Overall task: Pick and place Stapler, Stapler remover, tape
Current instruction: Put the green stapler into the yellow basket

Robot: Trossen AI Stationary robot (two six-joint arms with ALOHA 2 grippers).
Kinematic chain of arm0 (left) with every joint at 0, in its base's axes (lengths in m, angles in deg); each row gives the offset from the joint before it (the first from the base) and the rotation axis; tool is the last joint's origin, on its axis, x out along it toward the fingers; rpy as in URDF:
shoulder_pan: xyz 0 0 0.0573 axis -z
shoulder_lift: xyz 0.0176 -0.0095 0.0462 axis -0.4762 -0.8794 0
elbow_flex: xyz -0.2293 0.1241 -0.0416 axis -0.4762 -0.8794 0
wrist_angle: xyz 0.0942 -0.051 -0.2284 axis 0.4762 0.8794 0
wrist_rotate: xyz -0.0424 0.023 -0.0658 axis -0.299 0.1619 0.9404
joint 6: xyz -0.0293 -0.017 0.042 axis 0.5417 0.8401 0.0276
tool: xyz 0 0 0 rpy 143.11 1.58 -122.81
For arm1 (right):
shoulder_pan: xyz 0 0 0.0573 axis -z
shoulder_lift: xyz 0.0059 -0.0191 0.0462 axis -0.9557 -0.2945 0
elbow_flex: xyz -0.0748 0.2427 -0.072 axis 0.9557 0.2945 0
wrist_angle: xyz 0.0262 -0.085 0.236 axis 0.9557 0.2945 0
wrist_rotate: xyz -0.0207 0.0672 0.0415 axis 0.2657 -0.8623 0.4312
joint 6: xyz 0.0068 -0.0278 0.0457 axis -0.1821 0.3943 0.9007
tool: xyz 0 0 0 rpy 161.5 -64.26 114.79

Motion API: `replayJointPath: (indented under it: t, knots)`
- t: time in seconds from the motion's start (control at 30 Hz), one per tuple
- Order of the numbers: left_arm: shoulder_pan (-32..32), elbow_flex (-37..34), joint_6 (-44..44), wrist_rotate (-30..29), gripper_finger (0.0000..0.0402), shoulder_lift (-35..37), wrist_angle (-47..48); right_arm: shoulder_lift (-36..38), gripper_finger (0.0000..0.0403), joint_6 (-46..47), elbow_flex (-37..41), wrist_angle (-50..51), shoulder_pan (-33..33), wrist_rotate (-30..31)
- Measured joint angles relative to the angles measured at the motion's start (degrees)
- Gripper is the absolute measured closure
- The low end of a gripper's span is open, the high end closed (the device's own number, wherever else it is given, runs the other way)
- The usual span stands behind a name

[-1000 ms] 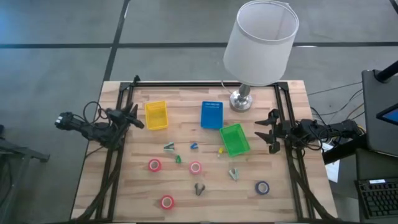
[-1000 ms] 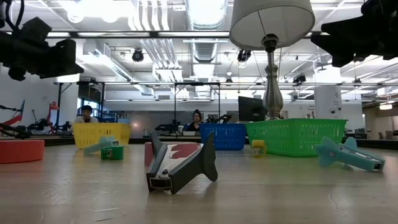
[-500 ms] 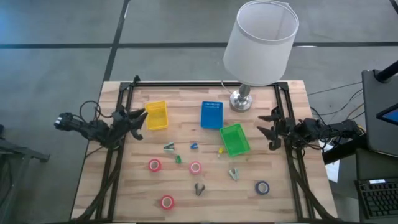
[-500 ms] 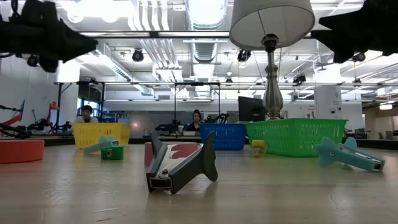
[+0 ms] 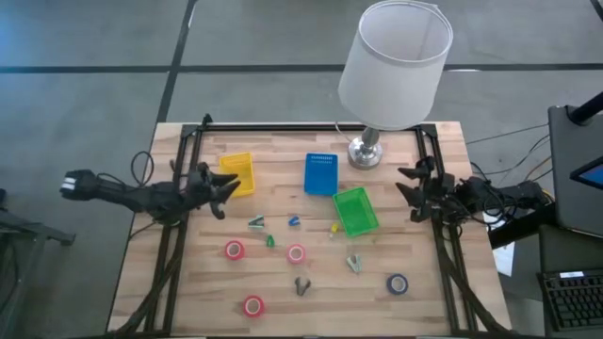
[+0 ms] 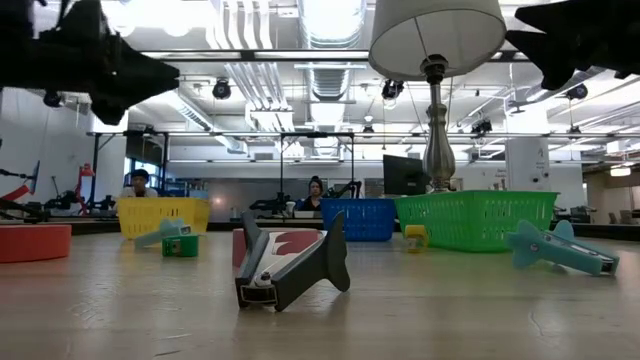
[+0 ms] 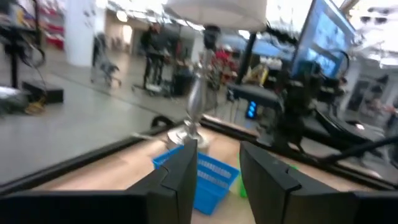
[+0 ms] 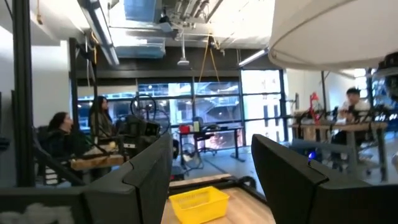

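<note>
Your left gripper (image 5: pixel 223 189) sits at the left of the high view, just over the lower edge of the yellow tray (image 5: pixel 238 172), with its fingers spread apart and nothing between them. Your right gripper (image 5: pixel 412 186) waits at the right edge of the table (image 5: pixel 283 311), beside the green tray (image 5: pixel 355 209), its fingers also spread and empty.

You have four tape rolls in the lower half of the frame: a red roll (image 5: pixel 234 250) lower left, a pink roll (image 5: pixel 296 253) near centre, a second red roll (image 5: pixel 252 305) near the bottom edge, and a blue-purple roll (image 5: pixel 397 283) lower right. All lie flat on the wood, well apart from both grippers.

A dark staple remover (image 5: pixel 301 285) lies between the pink and lower red rolls; in the low view it fills the centre foreground (image 6: pixel 290 266). The blue tray (image 5: pixel 320 173) sits beside the lamp (image 5: pixel 393 66) at upper centre.
</note>
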Motion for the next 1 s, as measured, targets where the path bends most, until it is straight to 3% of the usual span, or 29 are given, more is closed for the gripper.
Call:
replayJointPath:
  t: [0.17, 0.3, 0.6, 0.7, 1.0]
  knots:
    - [-0.1, 8.1, -0.6, 1.4, 0.0234, -13.1, 0.6, -3.0, 0.0188, 6.0, 0.0, 0.1, 0.0, 0.0]
    - [0.0, 17.0, 2.1, 1.7, 0.0209, -22.6, 7.2, -6.4, 0.0188, 9.1, 0.0, 0.1, 0.0, 0.0]
    - [1.6, 39.2, 22.2, 7.2, 0.0213, -41.9, 42.3, -13.3, 0.0188, 10.3, 0.0, 0.0, 0.0, 0.0]
    - [2.8, 44.3, 31.8, 8.0, 0.0213, -47.6, 47.5, -14.6, 0.0188, 10.7, 0.0, -0.1, 0.0, 0.0]
    - [5.1, 54.3, 50.0, 23.5, 0.0213, -63.5, 53.2, -15.2, 0.0188, 6.3, 0.0, -0.5, 0.0, 0.1]
